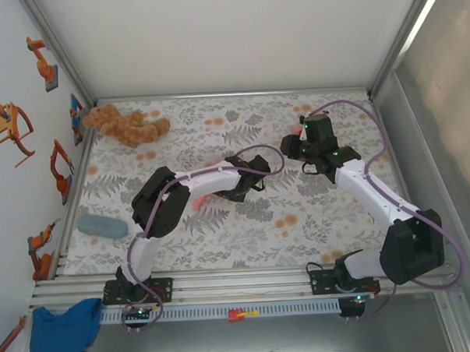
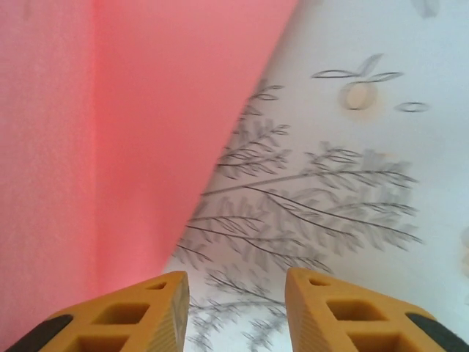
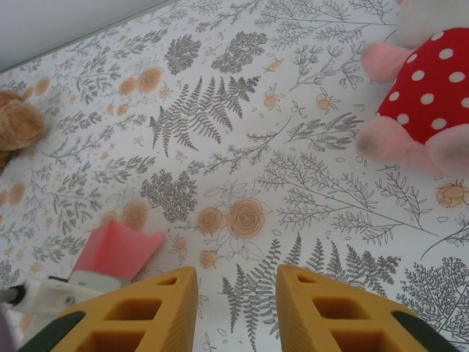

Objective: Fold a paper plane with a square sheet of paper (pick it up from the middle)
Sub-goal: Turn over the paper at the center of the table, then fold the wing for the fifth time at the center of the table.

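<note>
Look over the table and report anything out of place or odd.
The salmon-pink paper is not lying flat: beside the left end effector one part seems to stand up off the table with an uneven top edge. Also there: a pink plush toy at the far right and a brown plush toy in the far-left corner.
</note>
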Controlling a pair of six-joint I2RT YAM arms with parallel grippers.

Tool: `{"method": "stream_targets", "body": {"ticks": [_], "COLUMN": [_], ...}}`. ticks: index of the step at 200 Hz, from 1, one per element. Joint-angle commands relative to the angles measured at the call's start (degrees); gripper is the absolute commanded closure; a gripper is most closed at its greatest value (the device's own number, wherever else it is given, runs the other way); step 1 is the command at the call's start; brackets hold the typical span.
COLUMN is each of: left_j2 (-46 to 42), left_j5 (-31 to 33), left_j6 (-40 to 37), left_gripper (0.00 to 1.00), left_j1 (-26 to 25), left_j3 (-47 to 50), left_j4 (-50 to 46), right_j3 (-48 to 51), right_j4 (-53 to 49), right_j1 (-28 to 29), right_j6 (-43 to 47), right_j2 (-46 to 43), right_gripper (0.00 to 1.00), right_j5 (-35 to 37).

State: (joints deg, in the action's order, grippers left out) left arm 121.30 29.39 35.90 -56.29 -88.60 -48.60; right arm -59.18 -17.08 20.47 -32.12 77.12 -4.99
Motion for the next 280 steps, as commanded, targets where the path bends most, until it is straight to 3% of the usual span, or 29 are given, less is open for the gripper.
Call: {"method": "stream_targets", "body": {"ticks": [1, 72, 97, 126, 199, 280], "left_j2": [-4.5, -19.6, -24.5, -27.1, -23.1, -19.2], "left_j5": [-5.9, -17.5, -19.3, -22.3, -25.2, -27.9], "left_j6": [4.0, 7.1, 8.4, 10.3, 7.9, 7.7], "left_gripper": [0.58, 0.49, 0.42, 0.41, 0.41, 0.41], "left_j1": [-1.0, -1.7, 0.6, 5.1, 13.8, 17.3], "left_j3": [1.6, 15.5, 21.6, 27.8, 29.9, 31.3], "left_j4": [3.7, 18.0, 21.6, 26.0, 31.9, 35.6], "right_j3": [0.9, 2.2, 3.0, 3.7, 4.0, 5.7], "right_j4": [-0.2, 1.2, 2.8, 4.2, 5.1, 6.2], "right_j1": [-0.5, -1.1, -1.0, -1.1, -1.1, -1.0], "right_j6": [-1.6, -2.1, -1.5, -2.3, -4.1, -6.5], "right_j2": [-0.6, -0.5, -0.4, 0.2, 1.8, 3.9], "right_gripper": [0.66, 0.56, 0.52, 0.52, 0.52, 0.53], "right_j5": [1.8, 0.0, -2.6, -4.5, -7.3, -11.4]}}
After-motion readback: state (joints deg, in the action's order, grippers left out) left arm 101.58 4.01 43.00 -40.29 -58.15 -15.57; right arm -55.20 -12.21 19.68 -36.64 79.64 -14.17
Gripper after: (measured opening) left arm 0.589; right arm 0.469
